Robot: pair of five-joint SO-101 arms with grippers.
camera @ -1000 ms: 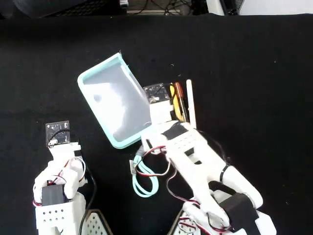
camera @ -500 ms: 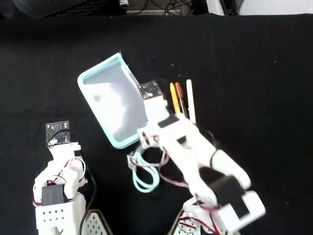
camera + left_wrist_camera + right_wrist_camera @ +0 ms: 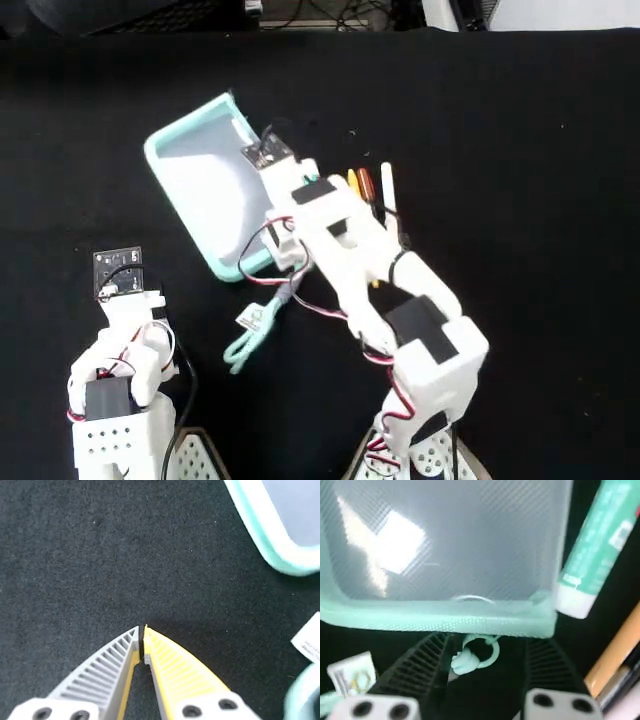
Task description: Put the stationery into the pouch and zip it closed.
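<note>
Facing the pouch (image 3: 445, 555), the right pincer (image 3: 487, 646) (spread) has the zip pull (image 3: 469, 658) between its jaws.

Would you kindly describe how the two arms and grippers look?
The left arm and right arm are white plastic with black motors and red cables. The left gripper has one grey and one yellow ribbed finger; the right gripper has black ones.

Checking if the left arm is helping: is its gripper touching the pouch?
Apart. The left wrist view shows the shut left gripper over black cloth, with bare cloth between its tips and the rim of the teal pouch.
</note>
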